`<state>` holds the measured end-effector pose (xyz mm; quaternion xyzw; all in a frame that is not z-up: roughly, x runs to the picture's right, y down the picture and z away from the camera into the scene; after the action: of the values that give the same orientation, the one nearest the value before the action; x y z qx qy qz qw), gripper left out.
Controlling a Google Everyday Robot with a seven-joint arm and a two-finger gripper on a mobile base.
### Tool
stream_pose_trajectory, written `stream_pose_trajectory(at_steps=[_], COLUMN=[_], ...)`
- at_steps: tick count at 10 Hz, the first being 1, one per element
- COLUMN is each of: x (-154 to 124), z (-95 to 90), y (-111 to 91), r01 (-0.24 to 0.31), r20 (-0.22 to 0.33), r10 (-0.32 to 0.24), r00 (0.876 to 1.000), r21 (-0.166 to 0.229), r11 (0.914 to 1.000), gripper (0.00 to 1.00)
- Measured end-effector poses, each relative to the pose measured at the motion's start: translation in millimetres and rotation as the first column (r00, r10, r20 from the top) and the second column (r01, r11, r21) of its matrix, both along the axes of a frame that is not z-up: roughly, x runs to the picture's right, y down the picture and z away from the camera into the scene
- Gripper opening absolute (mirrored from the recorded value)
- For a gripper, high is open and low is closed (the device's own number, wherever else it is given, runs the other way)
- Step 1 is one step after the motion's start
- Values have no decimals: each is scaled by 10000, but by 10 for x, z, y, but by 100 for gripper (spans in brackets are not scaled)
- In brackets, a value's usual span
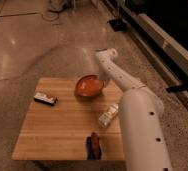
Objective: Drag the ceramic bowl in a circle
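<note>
The ceramic bowl (89,85) is a shallow orange-red glossy bowl with a darker rim. It sits near the far edge of the wooden table (62,125), about midway from left to right. My white arm reaches from the lower right over the table. My gripper (105,80) is at the bowl's right rim, low behind the arm's wrist, and mostly hidden by it.
A small dark and white packet (45,99) lies at the table's left. A white bottle (108,114) lies on its side near the right edge, by my arm. A dark red and blue packet (94,145) lies at the front edge. Polished floor surrounds the table.
</note>
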<state>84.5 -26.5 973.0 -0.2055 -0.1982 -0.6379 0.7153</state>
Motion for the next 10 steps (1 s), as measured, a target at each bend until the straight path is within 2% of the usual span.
stream_pose_trajectory(at_steps=[2,10], x=[69,51], z=[-20,-11], y=[25,28], r01=[-30,-34], r20=[48,81], r10=[30,35], r00=[10000,10000], r21=[-90,-80], r11=[10000,10000], gripper=[78,80])
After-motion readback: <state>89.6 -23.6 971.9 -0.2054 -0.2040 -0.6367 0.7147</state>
